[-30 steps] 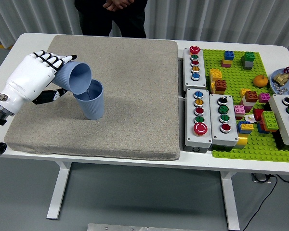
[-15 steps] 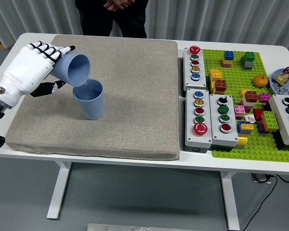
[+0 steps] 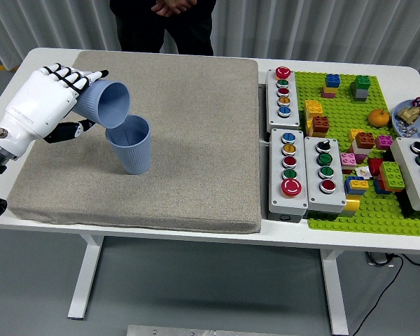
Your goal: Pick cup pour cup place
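Left hand (image 3: 45,98) grips tilted blue cup (image 3: 105,103), mouth angled over rim of upright blue cup (image 3: 131,144) on grey mat (image 3: 182,105) — positioned for pouring. No stream visible. Placing step outstanding.

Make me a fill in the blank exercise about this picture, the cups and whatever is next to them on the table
The left robot hand holds a tilted blue cup with its mouth above a second cup that stands ____.
Both cups are the colour ____.
The standing cup rests on a ____ mat.
The button boxes lie to the ____ of the mat.

Missing words: upright; blue; grey; right
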Motion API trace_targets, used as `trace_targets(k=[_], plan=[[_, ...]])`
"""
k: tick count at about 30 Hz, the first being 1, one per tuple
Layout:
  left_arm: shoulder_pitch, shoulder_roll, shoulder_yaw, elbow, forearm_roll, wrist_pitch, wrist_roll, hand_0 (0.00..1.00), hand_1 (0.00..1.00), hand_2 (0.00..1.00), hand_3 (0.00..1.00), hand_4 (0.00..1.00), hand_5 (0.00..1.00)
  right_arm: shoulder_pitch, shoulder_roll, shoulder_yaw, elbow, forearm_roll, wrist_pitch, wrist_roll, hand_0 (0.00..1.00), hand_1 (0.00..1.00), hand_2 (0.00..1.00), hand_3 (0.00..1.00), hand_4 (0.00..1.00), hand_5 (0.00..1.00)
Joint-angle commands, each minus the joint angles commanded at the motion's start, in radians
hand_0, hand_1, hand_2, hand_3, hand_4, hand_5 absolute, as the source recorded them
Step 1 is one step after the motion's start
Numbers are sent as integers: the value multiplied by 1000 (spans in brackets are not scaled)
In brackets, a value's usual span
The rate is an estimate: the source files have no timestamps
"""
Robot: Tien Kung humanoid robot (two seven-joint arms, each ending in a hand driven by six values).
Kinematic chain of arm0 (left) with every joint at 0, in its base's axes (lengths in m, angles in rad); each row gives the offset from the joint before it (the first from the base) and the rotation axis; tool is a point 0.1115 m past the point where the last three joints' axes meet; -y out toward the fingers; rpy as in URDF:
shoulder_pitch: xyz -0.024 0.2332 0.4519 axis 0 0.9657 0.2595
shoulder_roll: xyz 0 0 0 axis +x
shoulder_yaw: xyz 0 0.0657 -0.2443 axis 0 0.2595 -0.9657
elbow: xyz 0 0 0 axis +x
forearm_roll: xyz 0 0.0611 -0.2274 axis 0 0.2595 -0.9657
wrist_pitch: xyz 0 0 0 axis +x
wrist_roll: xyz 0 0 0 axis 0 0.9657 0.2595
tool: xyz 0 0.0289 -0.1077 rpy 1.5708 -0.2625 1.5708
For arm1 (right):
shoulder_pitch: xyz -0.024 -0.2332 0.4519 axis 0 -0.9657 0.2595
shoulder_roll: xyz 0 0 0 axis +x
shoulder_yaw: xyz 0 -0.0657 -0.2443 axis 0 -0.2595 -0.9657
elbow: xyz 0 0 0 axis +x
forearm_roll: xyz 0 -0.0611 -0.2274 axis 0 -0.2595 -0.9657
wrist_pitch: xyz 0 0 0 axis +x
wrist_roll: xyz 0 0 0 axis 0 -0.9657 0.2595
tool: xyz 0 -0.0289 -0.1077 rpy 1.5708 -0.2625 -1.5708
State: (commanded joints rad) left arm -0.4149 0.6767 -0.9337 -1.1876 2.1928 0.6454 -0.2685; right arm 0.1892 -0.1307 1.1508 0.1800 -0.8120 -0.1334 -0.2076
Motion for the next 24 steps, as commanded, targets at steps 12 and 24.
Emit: trace_targets(k=[12, 24], plan=[[-2, 6, 15, 2, -1, 0, 1, 431, 445, 515, 566, 297, 2, -7, 2, 1, 0, -3, 0, -1, 742, 709, 727, 643, 230, 391], [-2, 5, 10, 1, -7, 0, 3, 433, 447, 514, 564, 291, 2, -9, 3, 1, 0, -3, 0, -1, 741, 709, 728, 643, 232, 394]])
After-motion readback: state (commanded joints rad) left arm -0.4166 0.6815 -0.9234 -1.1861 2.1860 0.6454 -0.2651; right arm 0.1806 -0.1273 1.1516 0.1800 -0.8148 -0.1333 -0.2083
